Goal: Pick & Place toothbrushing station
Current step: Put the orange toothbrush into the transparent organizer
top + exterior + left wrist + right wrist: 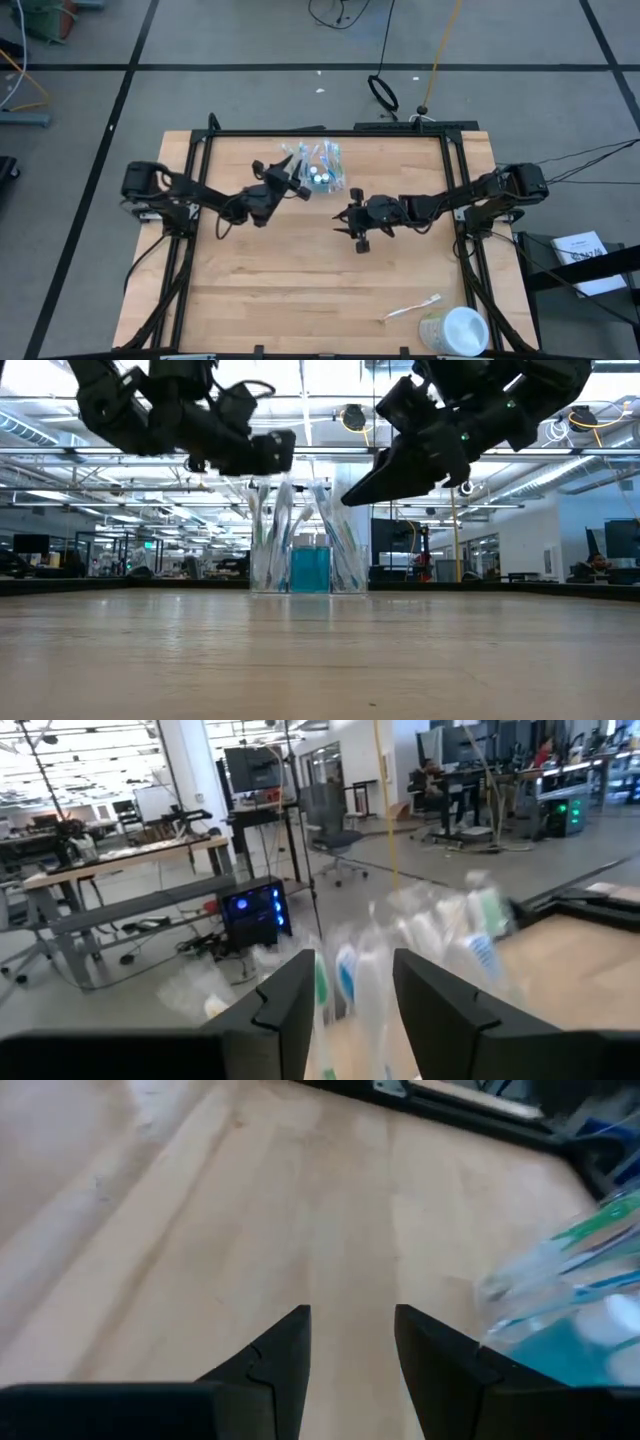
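Table (300,290): a pale wooden top inside a dark frame, seen from straight above.
Clear cup (320,172): stands near the table's far edge, at about twelve o'clock from the table's middle. In the low view the cup (308,565) is upright on the wood.
Toothbrushes (300,160): bunched in the cup with their heads up and fanned outward; the low view shows them as pale thin stems (275,525) leaning to both sides.
Small bottles of blue liquid: inside the same cup, white caps up from above; a blue block (310,570) at the cup's middle in the low view.
Loose toothbrush (413,309): lies flat on the wood at about four o'clock from the table's middle, well apart from the cup.
White cup (455,331): upright near the table's near right corner, just beside the loose toothbrush.
Left claw (297,188): hangs above the table just at nine o'clock of the clear cup; released, fingers parted, holding nothing. Its wrist view looks between the fingers (290,1010) at the brush heads close ahead.
Right claw (350,225): hangs near the table's middle, at about five o'clock of the clear cup; released, fingers (285,1350) parted over bare wood, empty.
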### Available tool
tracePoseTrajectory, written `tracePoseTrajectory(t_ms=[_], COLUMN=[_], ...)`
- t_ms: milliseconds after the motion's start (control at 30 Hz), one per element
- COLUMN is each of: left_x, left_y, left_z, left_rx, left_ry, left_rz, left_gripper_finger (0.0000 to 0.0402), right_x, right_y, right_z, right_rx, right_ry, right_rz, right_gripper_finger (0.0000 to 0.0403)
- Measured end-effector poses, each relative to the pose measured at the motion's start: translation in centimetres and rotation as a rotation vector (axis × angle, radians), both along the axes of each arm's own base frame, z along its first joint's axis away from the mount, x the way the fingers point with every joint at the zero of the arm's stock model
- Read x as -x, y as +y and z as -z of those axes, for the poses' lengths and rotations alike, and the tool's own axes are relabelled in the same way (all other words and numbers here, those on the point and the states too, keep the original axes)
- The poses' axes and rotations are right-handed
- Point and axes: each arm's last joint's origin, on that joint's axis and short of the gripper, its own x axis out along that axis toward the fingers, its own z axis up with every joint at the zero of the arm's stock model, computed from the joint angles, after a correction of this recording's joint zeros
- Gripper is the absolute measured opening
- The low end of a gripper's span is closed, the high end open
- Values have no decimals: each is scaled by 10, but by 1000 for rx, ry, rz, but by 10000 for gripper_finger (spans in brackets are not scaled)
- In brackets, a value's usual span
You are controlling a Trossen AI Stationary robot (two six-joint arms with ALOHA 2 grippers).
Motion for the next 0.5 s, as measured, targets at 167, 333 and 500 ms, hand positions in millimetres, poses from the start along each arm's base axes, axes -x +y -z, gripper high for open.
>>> tracePoseTrajectory(t_ms=[167,333,500], left_x=[6,7,5], left_y=[-6,-5,-2], left_z=[-17,-21,-21], left_rx=[1,2,21], left_ry=[-41,-66,-98], left_rz=[28,66,140], left_gripper_finger=[136,136,136], right_x=[1,1,8], right_y=[21,47,67], right_z=[-1,13,24], right_rx=[-73,-108,-159], right_ry=[-7,30,273], right_rz=[-35,-97,-113], right_gripper_finger=[141,141,141])
